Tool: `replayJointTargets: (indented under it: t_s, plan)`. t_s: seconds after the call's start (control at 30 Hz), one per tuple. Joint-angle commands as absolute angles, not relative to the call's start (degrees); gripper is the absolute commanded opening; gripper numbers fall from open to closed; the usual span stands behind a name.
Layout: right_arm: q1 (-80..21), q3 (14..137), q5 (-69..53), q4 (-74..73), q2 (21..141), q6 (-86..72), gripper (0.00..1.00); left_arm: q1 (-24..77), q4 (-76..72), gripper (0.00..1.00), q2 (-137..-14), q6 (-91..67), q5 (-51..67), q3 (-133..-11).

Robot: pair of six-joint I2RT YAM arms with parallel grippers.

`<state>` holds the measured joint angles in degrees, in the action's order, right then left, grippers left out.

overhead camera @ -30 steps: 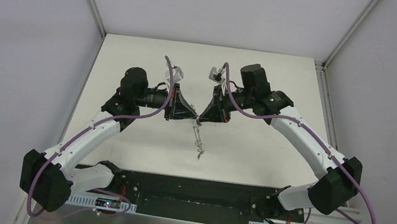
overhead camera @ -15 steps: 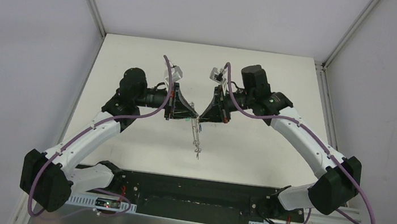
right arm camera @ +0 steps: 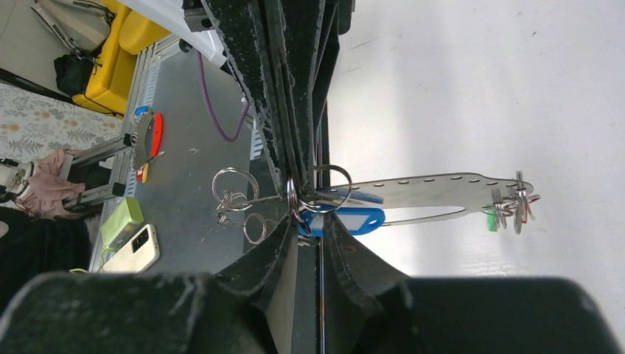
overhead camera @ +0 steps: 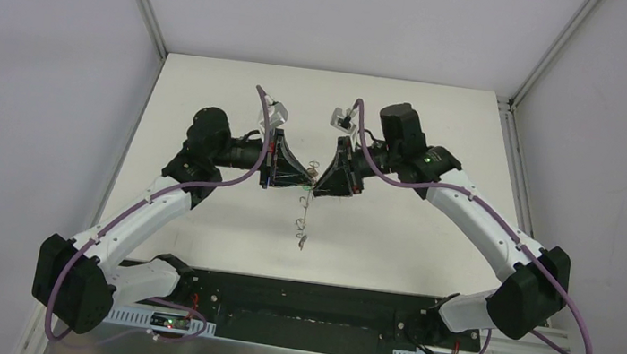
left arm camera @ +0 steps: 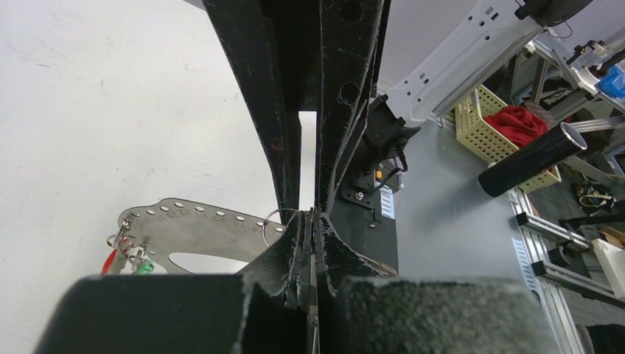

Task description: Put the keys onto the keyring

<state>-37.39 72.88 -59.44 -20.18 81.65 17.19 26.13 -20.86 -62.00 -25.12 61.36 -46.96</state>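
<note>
Dangling keys (overhead camera: 302, 230) now hang further left than before, mid-frame above the counter (overhead camera: 197, 217). Left tool (left arm camera: 310, 225) clamps shut on the keyring (left arm camera: 199, 220); right tool (right arm camera: 302, 214) is at the blue-tagged key (right arm camera: 354, 220).

Keys (overhead camera: 302, 226): were too small in the top view to count or tell apart.
Blue tag (right arm camera: 359, 220): one end was hidden behind the right gripper (right arm camera: 298, 200).
Right jaws: gap could not be told.
Left gripper (left arm camera: 310, 221) body: was a blurred foreground.

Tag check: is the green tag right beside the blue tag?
No, green tag hangs at the strip's far end; blue tag is at the right gripper.
</note>
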Motion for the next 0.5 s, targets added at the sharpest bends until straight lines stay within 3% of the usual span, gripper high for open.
replayJointTargets:
  t_s: [0.0, 0.47]
  plan:
    - [-37.39, 74.98, -60.62, -22.48, 80.26, 20.28, 0.22, 25.49, -27.45, 0.0, -61.37, -26.33, 63.88, -46.85]
    - [-35.41, 78.13, -61.78, -25.66, 77.18, 22.08, 0.28, 25.49, -29.71, 0.0, -61.26, -28.62, 64.1, -46.17]
